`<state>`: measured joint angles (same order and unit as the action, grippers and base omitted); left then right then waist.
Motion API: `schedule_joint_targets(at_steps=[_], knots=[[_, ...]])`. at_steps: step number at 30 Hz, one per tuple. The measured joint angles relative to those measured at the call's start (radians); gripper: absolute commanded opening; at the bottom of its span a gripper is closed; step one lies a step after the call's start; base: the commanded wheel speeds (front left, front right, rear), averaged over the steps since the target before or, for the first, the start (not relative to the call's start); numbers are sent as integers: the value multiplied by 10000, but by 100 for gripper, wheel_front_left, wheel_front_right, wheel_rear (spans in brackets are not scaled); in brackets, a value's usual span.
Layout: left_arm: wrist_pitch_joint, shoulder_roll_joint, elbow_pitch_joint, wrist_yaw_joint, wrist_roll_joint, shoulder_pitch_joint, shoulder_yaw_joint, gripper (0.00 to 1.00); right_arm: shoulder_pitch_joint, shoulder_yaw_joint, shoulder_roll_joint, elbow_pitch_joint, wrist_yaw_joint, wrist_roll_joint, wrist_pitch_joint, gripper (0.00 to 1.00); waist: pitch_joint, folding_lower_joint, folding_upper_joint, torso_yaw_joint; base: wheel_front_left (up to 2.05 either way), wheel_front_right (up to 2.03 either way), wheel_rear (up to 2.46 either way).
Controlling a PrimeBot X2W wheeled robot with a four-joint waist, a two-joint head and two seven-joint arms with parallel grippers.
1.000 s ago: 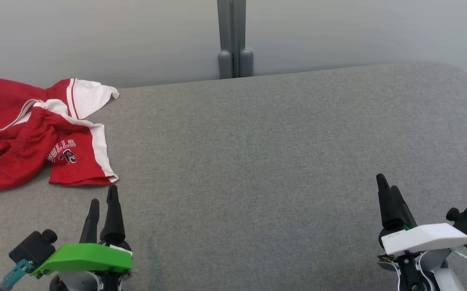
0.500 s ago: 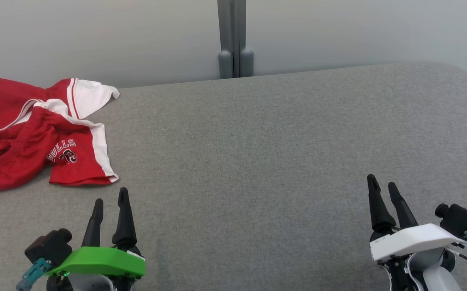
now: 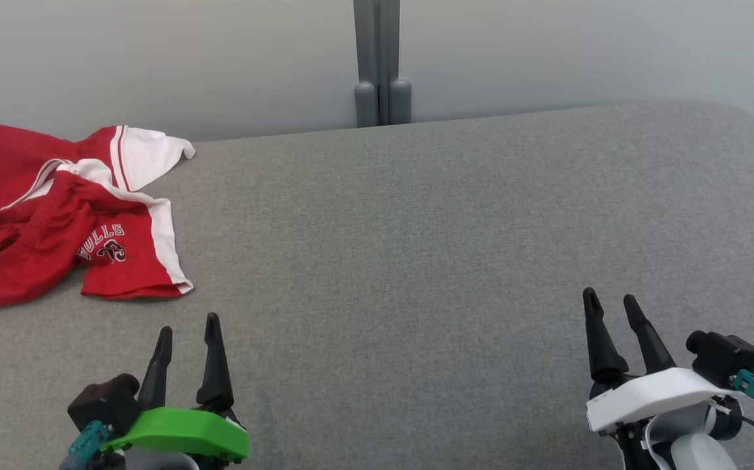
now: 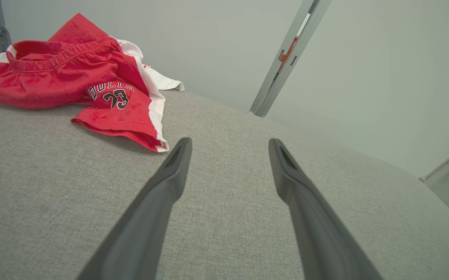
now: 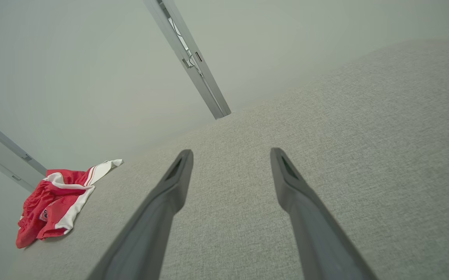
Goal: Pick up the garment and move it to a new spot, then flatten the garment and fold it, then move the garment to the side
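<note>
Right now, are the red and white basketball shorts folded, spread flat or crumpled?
Crumpled. The red and white basketball shorts lie bunched at the far left corner of the grey fabric surface, layers overlapping, waistband gaping.

light: bright, even | shadows: faint | focus: sharp | wrist edges: bowed

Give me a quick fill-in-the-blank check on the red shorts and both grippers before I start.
The crumpled red-and-white fabric shorts lie at the far ____ corner of the grey upholstered surface.
The number printed on them is ____.
The green-covered left gripper has its jaws ____.
The white-covered right gripper holds ____.
Missing words: left; 23; open; nothing.
</note>
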<state>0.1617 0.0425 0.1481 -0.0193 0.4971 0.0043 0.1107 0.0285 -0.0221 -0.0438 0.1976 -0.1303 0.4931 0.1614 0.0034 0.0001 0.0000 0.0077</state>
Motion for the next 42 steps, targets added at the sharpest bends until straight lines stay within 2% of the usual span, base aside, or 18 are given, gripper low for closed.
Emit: schedule_joint_targets(at_steps=[23,42], knots=[[522,21,311,-219,-1762,8,270,100,2,-196,-17,127,-2,-2134,518,100,55,0,0,97,0,0,0],[867,36,704,-222,-2554,13,330,100,2,-299,-35,132,-2,-3528,871,100,125,0,0,146,0,0,0]])
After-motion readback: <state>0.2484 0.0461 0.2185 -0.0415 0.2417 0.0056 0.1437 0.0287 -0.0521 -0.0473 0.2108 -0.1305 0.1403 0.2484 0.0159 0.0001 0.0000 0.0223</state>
